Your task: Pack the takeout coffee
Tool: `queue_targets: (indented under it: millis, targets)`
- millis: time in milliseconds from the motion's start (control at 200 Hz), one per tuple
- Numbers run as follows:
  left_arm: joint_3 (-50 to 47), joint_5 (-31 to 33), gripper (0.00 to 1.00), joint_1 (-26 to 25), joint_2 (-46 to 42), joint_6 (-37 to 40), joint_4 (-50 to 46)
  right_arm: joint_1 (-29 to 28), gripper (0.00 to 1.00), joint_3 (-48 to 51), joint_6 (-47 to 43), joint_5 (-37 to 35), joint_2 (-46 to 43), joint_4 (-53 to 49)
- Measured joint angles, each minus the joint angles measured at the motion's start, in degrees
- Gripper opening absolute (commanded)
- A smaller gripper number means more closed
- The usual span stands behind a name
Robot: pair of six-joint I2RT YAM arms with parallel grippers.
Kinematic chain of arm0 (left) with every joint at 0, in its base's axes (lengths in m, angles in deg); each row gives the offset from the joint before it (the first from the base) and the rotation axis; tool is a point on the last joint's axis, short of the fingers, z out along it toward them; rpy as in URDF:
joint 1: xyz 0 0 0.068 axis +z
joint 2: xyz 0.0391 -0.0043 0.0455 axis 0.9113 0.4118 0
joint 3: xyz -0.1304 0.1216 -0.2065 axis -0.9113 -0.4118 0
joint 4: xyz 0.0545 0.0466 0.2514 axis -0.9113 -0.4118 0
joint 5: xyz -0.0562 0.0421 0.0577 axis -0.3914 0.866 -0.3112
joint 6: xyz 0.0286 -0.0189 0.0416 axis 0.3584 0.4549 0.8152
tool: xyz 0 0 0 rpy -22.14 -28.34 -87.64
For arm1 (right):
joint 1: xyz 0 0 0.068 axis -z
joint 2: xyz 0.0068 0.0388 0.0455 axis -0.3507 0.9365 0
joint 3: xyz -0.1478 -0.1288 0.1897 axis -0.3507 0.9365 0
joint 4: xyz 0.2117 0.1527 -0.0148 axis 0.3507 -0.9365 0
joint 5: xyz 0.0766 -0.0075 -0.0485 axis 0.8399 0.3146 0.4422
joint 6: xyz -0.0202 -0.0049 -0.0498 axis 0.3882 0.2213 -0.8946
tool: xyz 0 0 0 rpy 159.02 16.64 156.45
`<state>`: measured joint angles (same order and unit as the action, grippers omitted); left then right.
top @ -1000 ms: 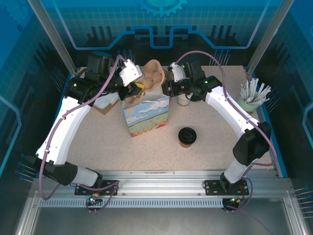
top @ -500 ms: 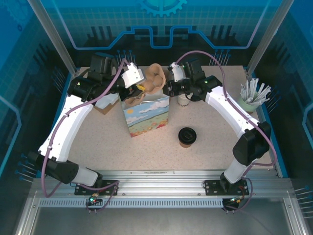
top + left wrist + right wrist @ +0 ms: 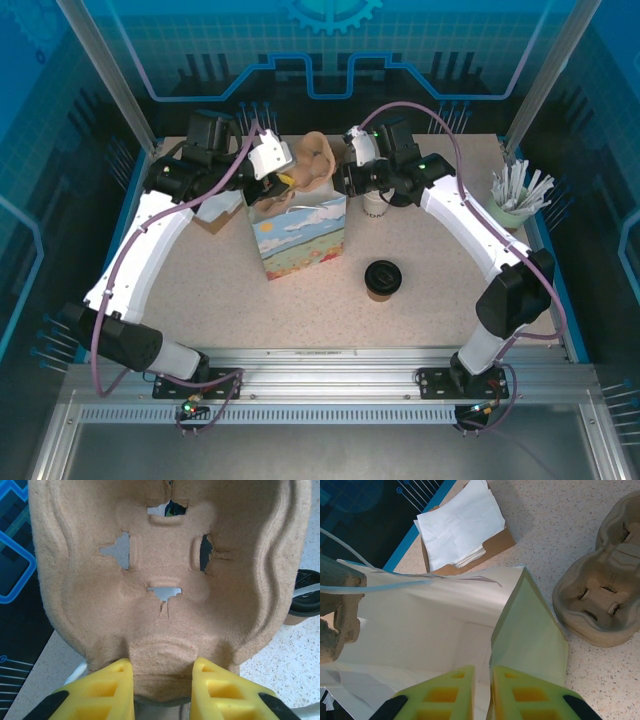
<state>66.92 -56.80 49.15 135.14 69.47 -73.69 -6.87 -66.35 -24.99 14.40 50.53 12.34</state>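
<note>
The takeout coffee (image 3: 382, 280), a brown cup with a black lid, stands alone on the table, right of and nearer than the printed paper bag (image 3: 297, 235). My left gripper (image 3: 285, 180) (image 3: 162, 680) is shut on one lobe of a tan pulp cup carrier (image 3: 165, 565), holding it at the back rim of the bag's open top (image 3: 315, 160). My right gripper (image 3: 345, 187) (image 3: 482, 687) is shut on the bag's upper edge at its right back corner. That keeps the white inside of the bag (image 3: 420, 630) open. Both grippers are far from the coffee.
A brown box of white napkins (image 3: 215, 210) (image 3: 460, 535) lies left of the bag. More pulp carriers (image 3: 602, 600) lie on the table beside the bag. A white cup (image 3: 375, 205) stands under the right arm. A cup of stirrers (image 3: 515, 200) sits far right.
The left gripper and the pulp carrier have shifted slightly right and nearer, toward the bag's mouth. The right gripper, the bag and the coffee have stayed put.
</note>
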Motion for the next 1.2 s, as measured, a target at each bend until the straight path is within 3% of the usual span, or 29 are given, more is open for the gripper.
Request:
queue_targets:
  millis: [530, 1201]
  targets:
    - [-1.9, -1.2, 0.25, 0.9, 1.2, 0.2, 1.4, 0.0, 0.16, 0.0, 0.1, -0.3, 0.0, 0.0]
    - [-1.5, -0.8, 0.25, 1.0, 1.9, 1.3, -3.9, 0.0, 0.14, 0.3, 1.3, -1.8, 0.0, 1.4]
